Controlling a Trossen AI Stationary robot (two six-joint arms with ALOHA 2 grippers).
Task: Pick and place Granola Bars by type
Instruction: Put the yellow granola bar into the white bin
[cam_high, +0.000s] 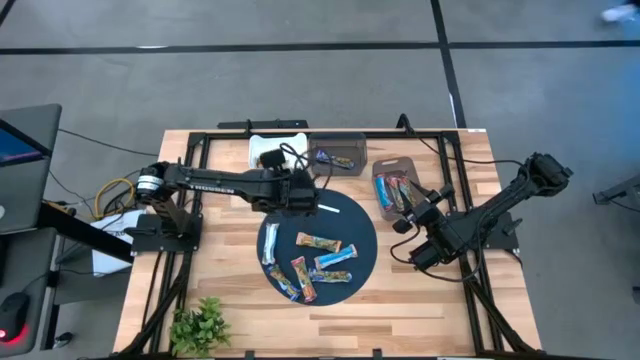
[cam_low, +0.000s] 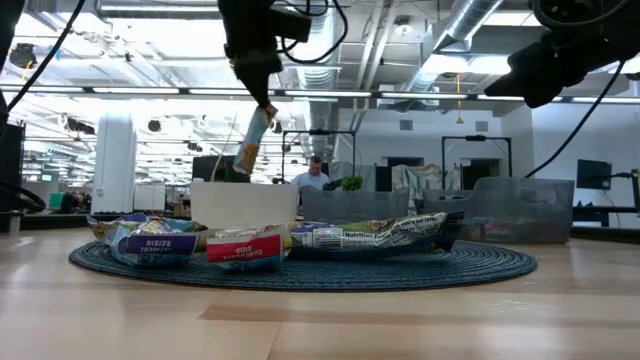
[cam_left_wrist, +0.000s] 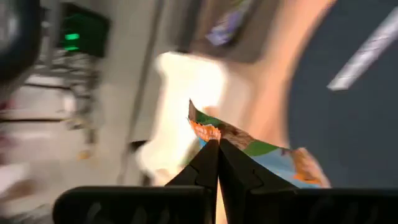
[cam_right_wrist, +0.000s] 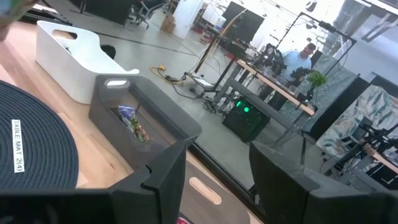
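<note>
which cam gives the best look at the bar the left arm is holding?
Left wrist view: the held bar shows up close, its end pinched in the shut left hand. In the low view it dangles above the mat, small against the room. The high view hides it under the arm. The right wrist view shows only a blurred bit of it.

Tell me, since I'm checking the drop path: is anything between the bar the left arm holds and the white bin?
Nothing visible blocks it. The left gripper holds a brown-green granola bar lifted clear above the table, right by the white bin. The right gripper waits open, beside the bin on the right.
</note>
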